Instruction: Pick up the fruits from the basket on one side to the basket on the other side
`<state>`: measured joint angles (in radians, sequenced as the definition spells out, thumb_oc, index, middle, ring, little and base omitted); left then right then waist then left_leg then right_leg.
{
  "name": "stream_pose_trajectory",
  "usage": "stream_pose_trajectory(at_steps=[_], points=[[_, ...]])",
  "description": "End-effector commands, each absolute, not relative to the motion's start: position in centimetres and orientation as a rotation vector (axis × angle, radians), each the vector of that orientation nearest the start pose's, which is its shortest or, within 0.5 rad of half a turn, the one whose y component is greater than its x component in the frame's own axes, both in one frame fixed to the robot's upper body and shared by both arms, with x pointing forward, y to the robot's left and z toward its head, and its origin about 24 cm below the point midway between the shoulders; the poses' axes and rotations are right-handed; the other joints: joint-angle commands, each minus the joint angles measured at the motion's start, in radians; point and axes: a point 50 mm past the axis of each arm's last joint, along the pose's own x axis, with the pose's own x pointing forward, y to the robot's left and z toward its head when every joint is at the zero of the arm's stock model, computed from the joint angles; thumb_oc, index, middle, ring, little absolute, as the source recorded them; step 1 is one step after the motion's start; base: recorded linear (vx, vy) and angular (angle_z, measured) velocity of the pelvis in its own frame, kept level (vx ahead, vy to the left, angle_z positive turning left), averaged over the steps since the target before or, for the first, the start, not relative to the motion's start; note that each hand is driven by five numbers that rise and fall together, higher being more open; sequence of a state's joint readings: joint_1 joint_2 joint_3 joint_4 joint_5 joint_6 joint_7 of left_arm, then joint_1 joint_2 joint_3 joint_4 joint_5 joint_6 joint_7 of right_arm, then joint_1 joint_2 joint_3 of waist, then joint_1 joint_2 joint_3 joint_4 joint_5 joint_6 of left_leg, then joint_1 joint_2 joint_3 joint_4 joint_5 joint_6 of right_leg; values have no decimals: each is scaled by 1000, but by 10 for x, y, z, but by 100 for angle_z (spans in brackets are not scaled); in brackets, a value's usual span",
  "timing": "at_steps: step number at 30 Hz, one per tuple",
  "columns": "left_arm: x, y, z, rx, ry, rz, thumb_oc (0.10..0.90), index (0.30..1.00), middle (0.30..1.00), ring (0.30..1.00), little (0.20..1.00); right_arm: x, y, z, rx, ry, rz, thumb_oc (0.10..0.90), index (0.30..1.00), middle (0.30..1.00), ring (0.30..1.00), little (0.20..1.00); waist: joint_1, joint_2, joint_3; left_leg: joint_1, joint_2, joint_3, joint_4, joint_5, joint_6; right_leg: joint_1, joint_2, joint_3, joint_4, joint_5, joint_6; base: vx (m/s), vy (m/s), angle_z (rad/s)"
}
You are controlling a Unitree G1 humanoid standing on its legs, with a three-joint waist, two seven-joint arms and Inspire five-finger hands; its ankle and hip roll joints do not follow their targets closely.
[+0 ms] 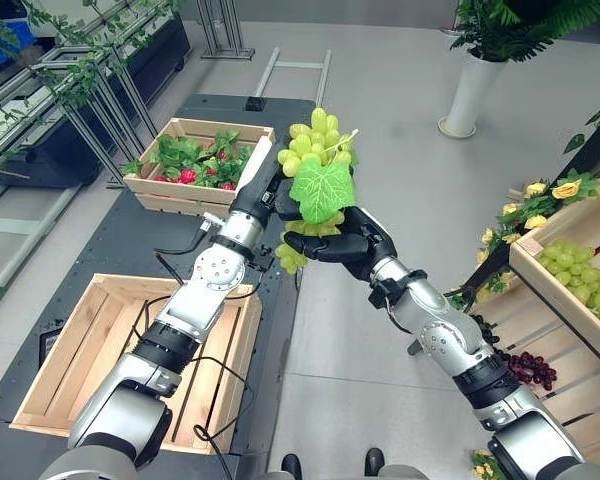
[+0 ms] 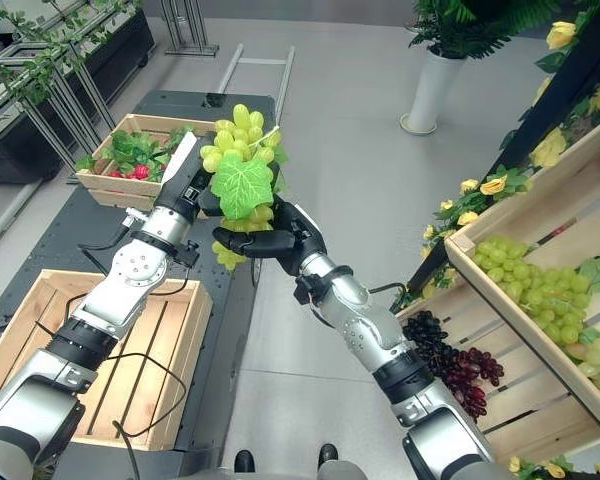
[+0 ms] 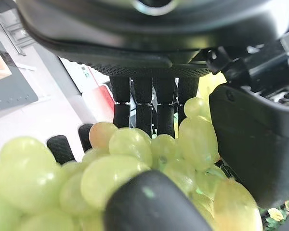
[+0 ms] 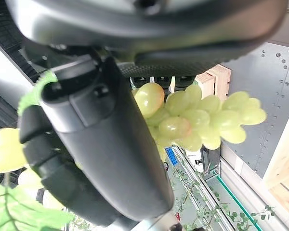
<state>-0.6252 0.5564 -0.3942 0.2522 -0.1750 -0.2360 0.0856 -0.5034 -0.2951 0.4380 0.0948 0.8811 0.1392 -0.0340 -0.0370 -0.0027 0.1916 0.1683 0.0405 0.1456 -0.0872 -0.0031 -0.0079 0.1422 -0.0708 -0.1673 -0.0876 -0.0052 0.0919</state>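
On my left the empty wooden crate (image 1: 100, 345) waits on the counter (image 1: 130, 235). My left hand (image 1: 263, 195) is closed around the green grape bunch (image 1: 315, 145); my right hand (image 1: 348, 243) is starting to close on it from below, mid-air between the sides. A handover, I judge: next my right fingers must close before the left lets go.

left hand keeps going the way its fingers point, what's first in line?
The bunch of green grapes with a leaf: the left hand already holds it. Beyond, probably grey floor; depth is unclear. The right hand is starting to close on the bunch from below.
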Motion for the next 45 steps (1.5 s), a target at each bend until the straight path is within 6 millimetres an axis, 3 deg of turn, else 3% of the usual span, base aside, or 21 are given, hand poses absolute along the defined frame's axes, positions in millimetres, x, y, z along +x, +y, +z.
stream_pose_trajectory(at_steps=[1,20,21,22,23,42,45], points=[[339,107,226,399,-747,-407,400,300,300,300,300,323,-41,172,575,-175,628,400,300,300,300,300,5,4,-173,-42,-28,-12,0,-28,8,-30,-6,10,0,24,-37,0,0,0],[340,109,224,388,-724,-386,400,300,300,300,300,324,-45,174,586,-224,582,400,300,300,300,300,4,3,-175,-40,-21,-18,0,-28,8,-28,-3,16,0,20,-40,0,0,0],[341,110,224,388,-721,-384,478,418,418,418,418,324,-46,174,583,-227,580,400,300,300,300,300,4,3,-175,-39,-21,-17,0,-28,8,-27,-3,17,0,20,-40,0,0,0],[342,110,223,387,-714,-376,618,627,627,627,627,325,-47,175,579,-231,579,400,300,300,300,300,3,3,-174,-38,-21,-17,0,-28,8,-27,-2,18,0,20,-40,0,0,0],[342,112,222,388,-706,-369,800,900,900,900,900,325,-47,175,576,-234,578,400,300,300,300,300,3,3,-175,-37,-20,-18,0,-28,8,-26,-2,19,0,20,-40,0,0,0],[344,121,217,386,-681,-312,800,900,900,900,900,325,-56,169,575,-234,535,400,300,300,300,300,-2,4,-173,-35,-19,-11,0,-28,8,-29,-4,26,0,22,-36,-2,2,-1],[344,125,219,310,-669,-325,800,900,900,900,900,325,-59,166,571,-226,528,400,300,300,300,300,-1,4,-173,-34,-20,-13,0,-29,10,-29,-6,24,0,23,-35,0,0,0]])
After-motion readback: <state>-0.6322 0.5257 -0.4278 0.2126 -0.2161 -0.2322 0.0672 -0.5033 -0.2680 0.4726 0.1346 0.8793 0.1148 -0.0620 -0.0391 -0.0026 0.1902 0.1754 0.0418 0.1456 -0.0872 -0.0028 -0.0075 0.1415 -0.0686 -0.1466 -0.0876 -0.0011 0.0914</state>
